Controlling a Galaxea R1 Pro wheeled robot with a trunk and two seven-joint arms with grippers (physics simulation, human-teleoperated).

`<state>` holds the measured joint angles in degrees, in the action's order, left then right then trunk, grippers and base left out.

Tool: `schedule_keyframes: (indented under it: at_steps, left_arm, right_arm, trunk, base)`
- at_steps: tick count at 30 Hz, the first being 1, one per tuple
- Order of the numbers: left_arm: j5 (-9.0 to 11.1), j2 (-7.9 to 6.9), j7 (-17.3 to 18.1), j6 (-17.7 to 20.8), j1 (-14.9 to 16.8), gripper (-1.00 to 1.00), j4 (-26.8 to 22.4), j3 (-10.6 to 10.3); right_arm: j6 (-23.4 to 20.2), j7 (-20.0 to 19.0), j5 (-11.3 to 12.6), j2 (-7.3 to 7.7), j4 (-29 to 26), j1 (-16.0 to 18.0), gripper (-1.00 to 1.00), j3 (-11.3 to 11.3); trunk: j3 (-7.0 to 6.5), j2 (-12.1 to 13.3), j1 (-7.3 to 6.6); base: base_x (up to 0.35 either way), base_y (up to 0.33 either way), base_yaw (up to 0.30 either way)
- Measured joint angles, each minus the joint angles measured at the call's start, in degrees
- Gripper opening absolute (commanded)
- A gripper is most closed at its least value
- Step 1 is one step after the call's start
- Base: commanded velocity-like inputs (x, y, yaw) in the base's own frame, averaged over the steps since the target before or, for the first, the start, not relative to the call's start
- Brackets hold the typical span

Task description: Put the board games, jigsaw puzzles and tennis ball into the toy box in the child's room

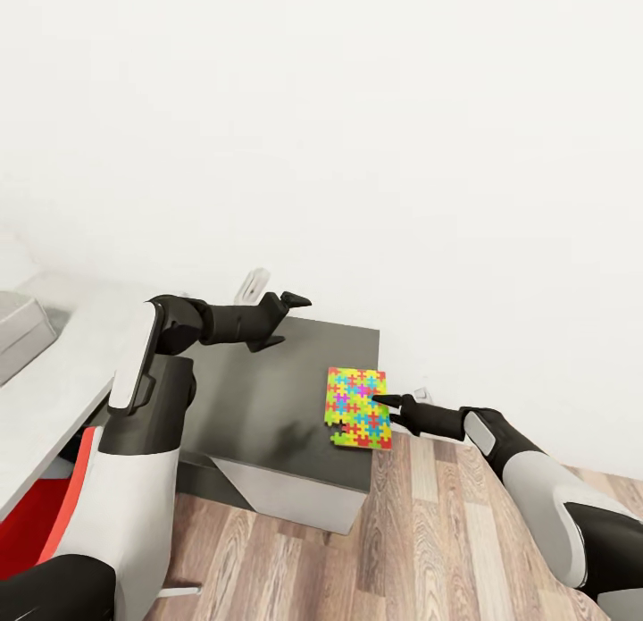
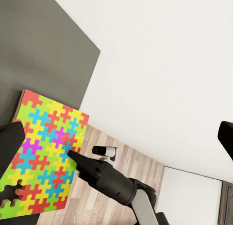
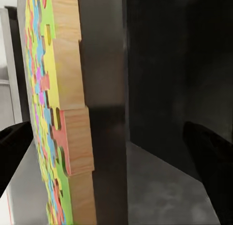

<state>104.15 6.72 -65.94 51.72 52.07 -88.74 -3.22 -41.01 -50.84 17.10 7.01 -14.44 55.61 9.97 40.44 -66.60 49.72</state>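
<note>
The right gripper (image 1: 386, 398), jaws apart, reaches level over the puzzle (image 1: 358, 407) at the tabletop's (image 1: 259, 398) right edge; the left gripper (image 1: 295, 298) hovers, jaws apart.

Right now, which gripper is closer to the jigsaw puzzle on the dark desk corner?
Right. The right gripper is at the jigsaw puzzle's right edge, its tips over the sheet. The left gripper hovers well away, over the far side of the dark grey top.

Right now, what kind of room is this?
Probably a child's room or study, though not certain. A colourful jigsaw puzzle lies on the dark grey top of a white desk set against a plain white wall, over a wood-plank floor.
</note>
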Motion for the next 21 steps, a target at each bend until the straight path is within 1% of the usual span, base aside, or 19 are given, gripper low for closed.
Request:
schedule_keyframes:
  at_steps: [3, 9, 16, 21]
  left_arm:
    - [0.0, -0.04, 0.0, 0.0, 0.0, 1.00, 0.0, 0.0]
    - [0.0, -0.06, 0.0, 0.0, 0.0, 1.00, 0.1, 0.0]
    - [0.0, -0.12, 0.0, 0.0, 0.0, 1.00, 0.2, 0.0]
    - [0.0, -0.15, 0.0, 0.0, 0.0, 1.00, 0.3, 0.0]
  right_arm:
    - [0.0, 0.0, 0.1, 0.12, 0.0, 0.0, -1.00, 0.0]
    - [-0.1, -0.3, 1.2, 0.27, 0.0, 0.0, -1.00, 0.0]
    - [0.4, -0.5, 1.1, 0.00, -0.8, 0.0, -1.00, -0.4]
    - [0.4, -0.5, 1.0, -0.34, -4.1, -0.3, -1.00, -0.8]
  trunk:
    - [0.00, 0.0, 0.00]
    - [0.00, 0.0, 0.00]
    - [0.00, 0.0, 0.00]
    - [0.00, 0.0, 0.00]
  base:
    - [0.000, 0.000, 0.008]
    - [0.000, 0.000, 0.001]
    - [0.000, 0.000, 0.000]
    - [0.000, 0.000, 0.000]
